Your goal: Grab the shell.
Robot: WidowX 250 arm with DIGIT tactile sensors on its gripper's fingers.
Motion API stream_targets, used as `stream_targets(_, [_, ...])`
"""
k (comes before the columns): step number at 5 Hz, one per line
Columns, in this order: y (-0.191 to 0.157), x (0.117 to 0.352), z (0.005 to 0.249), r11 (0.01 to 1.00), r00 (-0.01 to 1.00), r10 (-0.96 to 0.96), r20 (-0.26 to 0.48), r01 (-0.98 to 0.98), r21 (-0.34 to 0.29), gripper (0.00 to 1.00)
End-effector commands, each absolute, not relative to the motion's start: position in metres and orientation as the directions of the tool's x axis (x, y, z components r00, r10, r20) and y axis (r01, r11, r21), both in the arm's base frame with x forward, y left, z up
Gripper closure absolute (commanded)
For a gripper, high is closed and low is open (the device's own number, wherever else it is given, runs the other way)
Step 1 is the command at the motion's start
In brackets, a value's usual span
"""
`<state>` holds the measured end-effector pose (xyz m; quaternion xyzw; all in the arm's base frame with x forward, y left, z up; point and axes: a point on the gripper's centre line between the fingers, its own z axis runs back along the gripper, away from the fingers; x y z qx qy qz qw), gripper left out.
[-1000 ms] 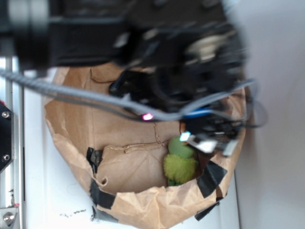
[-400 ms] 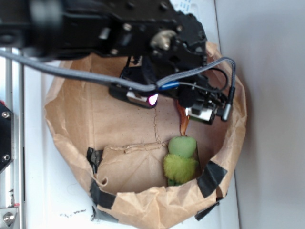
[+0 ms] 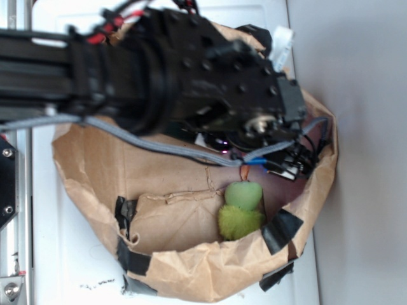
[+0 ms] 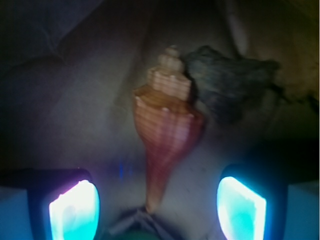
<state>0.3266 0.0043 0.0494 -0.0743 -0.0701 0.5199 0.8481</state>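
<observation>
The gripper [image 4: 157, 202] hangs with its jaws spread wide, one lit pad on each side of the shell [image 4: 166, 125], not touching it. The shell lies flat on the floor of the paper bag [image 3: 191, 273], near the worktop's right edge, its knobbly end against a grey rock [image 4: 227, 82]. Centred like this, closing should pinch its narrow tail.

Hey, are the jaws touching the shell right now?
Apart. The wrist view shows the shell lying between the two glowing pads, with dark floor visible on each side of it, so the open gripper has not closed on it.
</observation>
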Motion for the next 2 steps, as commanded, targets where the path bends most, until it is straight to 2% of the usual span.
stream_targets(1, [0.0179, 0.3517, 0.0587, 0.425, 0.417, 0.905, 0.088, -0.869, -0.254, 0.0])
stream_targets(2, [0.0244, 0.3505, 0.0608, 0.434, 0.423, 0.901, 0.099, -0.865, -0.251, 0.0])
